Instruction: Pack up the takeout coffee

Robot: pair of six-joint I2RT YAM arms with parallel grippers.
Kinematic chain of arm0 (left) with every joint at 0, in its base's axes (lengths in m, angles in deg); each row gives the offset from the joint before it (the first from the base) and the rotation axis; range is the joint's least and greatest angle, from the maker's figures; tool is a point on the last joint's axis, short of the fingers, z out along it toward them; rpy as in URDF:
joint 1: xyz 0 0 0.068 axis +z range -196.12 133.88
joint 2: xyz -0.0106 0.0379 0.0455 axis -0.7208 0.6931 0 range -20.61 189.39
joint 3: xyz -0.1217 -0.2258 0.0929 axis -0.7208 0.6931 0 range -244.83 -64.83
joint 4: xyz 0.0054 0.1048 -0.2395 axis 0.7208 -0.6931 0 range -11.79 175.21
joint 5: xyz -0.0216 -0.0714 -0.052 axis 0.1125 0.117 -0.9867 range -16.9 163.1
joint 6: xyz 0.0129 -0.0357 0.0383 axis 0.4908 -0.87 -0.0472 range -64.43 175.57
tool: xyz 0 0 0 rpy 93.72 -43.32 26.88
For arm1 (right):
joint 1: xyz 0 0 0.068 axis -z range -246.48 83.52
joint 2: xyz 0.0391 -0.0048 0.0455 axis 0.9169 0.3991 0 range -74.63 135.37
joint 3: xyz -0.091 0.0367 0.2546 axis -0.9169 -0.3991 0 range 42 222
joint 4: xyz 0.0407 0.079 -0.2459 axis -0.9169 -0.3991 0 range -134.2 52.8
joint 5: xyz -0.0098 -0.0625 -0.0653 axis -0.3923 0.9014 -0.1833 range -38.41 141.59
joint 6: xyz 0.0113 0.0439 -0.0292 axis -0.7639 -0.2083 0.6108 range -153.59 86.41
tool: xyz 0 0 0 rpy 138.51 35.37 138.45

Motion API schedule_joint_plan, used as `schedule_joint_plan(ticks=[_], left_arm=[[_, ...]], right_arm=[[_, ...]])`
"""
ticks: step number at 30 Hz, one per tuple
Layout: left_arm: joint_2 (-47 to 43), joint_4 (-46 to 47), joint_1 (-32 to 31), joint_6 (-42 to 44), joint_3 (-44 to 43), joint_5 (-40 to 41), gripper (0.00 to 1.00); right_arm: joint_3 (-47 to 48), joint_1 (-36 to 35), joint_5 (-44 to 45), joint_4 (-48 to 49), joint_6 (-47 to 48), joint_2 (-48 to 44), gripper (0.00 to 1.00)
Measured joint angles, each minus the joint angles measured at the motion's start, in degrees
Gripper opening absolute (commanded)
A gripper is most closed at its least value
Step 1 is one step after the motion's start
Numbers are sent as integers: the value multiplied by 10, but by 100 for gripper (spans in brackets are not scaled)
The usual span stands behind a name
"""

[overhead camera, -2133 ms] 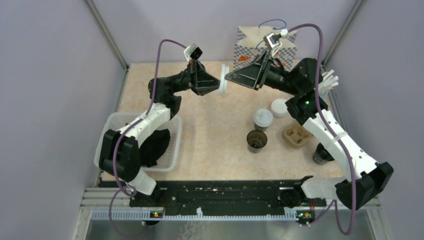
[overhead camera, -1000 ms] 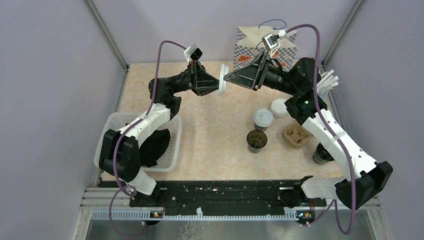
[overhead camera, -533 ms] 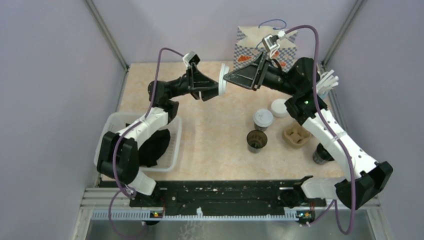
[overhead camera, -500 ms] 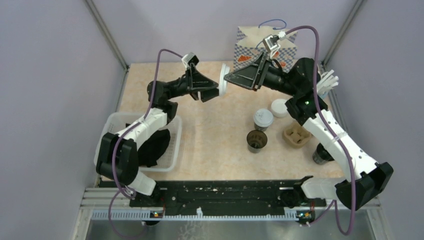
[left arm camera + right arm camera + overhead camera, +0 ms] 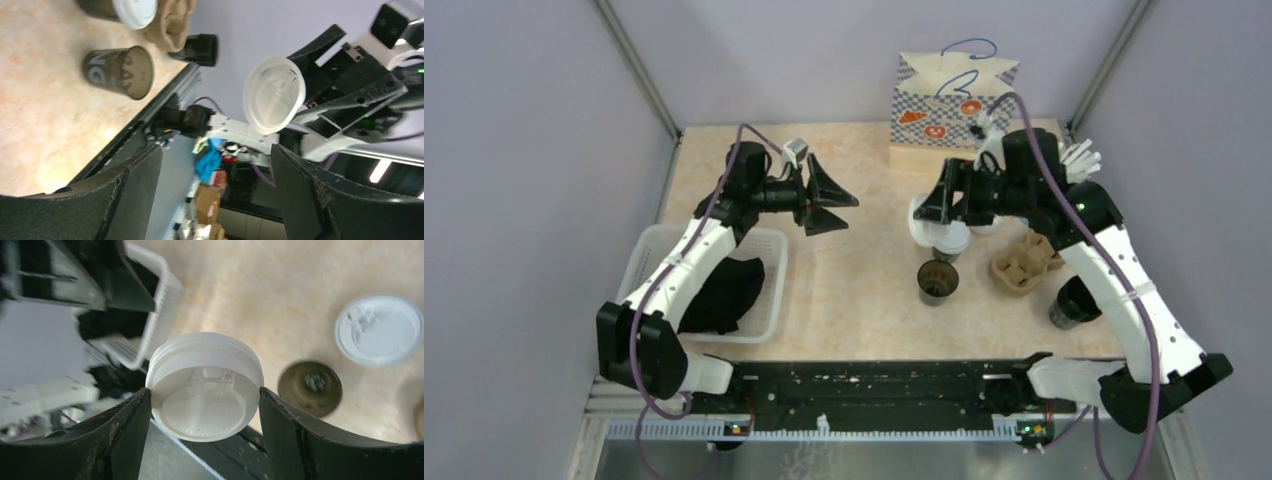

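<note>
Gripping a loose white lid (image 5: 205,395) by its rim, the right gripper (image 5: 924,215) had one finger on each side of the disc. Its jaws stood fairly wide only because the lid filled the gap between them. The lid's top faced the wrist camera, and it hung above the table (image 5: 854,270) rather than resting on it. From overhead it partly overlapped a lidded takeout cup (image 5: 952,242), which stood upright on the table right of centre. Whether a second lidded cup stood behind the right arm could not be told.

The left gripper (image 5: 837,205) was spread wide with nothing between its fingers (image 5: 130,200). It was held off the table left of centre, well apart from the cups and aimed toward the right arm. Its wrist camera looked across at the lid in the other gripper.

A lidless dark cup (image 5: 938,282) stood just in front of the takeout cup, with a cardboard carrier (image 5: 1022,265) to their right. A black container (image 5: 1072,302) sat near the table's right edge. A checked paper bag (image 5: 952,100) stood at the far edge. A white basket (image 5: 649,250) with a dark cloth (image 5: 724,295) inside it lay at the left.
</note>
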Motion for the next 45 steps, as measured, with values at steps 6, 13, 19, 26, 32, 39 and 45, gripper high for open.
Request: schedule_joint_plan(ticks=[6, 13, 19, 26, 32, 39, 45], left_arm=[[6, -144, -74, 143, -13, 72, 89], [10, -148, -115, 185, 39, 114, 93], [25, -148, -115, 209, 42, 127, 97], [26, -158, -115, 232, 41, 129, 97], [31, -172, -115, 249, 37, 129, 97], [41, -188, -115, 261, 20, 126, 98], [53, -190, -115, 266, 8, 124, 98]], right_arm=[[40, -120, 179, -210, 42, 92, 71], [42, -150, 288, -303, 43, 183, 71], [41, -162, 327, -302, 44, 233, 73], [20, -162, 341, -269, 43, 259, 73], [-3, -162, 343, -246, 43, 275, 74], [-36, -153, 347, -221, 43, 277, 75], [-47, -144, 345, -208, 44, 276, 75]])
